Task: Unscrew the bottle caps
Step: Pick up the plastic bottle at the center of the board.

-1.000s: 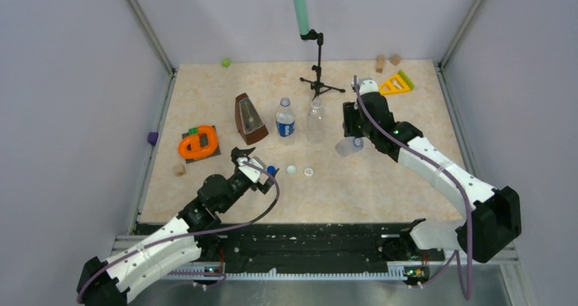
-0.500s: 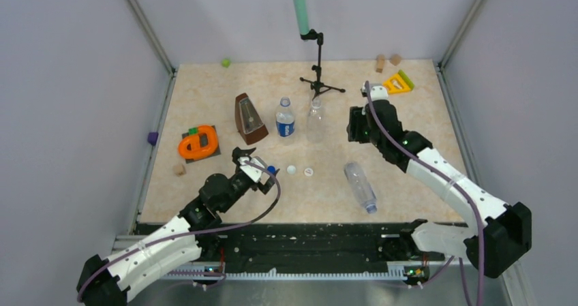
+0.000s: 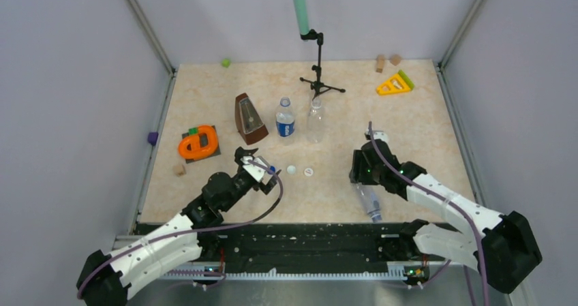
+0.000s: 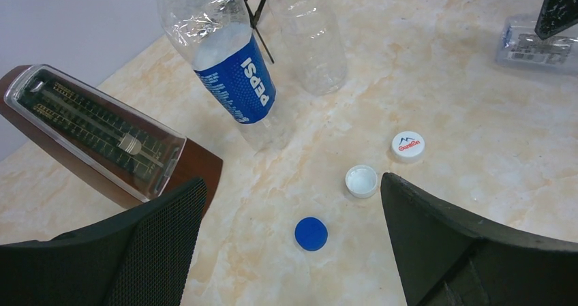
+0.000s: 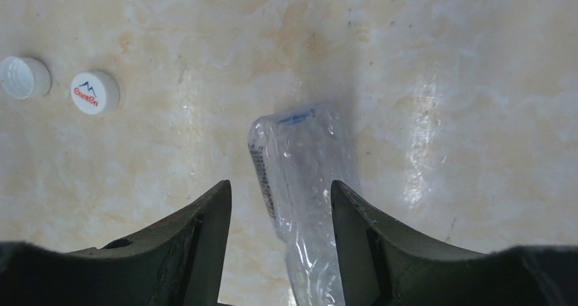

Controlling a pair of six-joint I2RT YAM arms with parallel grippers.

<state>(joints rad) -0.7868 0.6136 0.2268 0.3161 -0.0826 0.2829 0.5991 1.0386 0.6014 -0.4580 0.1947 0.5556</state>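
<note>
Nearest the arms' bases, at the lower right of the top view, a bottle point(image 5: 300, 156) lies on its side on the table point(image 3: 422, 122), its narrow end toward the bottom edge. The right gripper point(image 5: 280, 183) is down over it with the jaws parted, one finger on each side of the body. In the wrist view bare table shows between the left-hand finger and the plastic, so the bottle is straddled, not clamped. Whether the other finger touches it I cannot tell.

At lower left-centre the left gripper point(image 4: 293, 190) is released, jaws spread wide and holding nothing. The blue cap point(image 4: 311, 234) lies on the table between its fingers, low in the wrist view. Just beyond and to the right lie an upturned white cap point(image 4: 361, 181), showing its hollow, and a printed white cap point(image 4: 407, 146) with a red and blue logo, the two near each other but apart. All three caps are loose on the table, off the bottles.

Farther back, around the centre, two bottles stand upright side by side: the labelled bottle point(image 3: 285, 120) with its blue-and-white band and, to its right, the clear bottle point(image 3: 315, 122). Left of them stands a brown metronome point(image 3: 249, 118), and further left an orange toy point(image 3: 198, 144). Behind the bottles a small tripod point(image 3: 319, 81) carries a green rod point(image 3: 298, 6). A yellow triangle point(image 3: 394, 84) lies at upper right, with two wooden blocks point(image 3: 379, 63) near the back edge.
</note>
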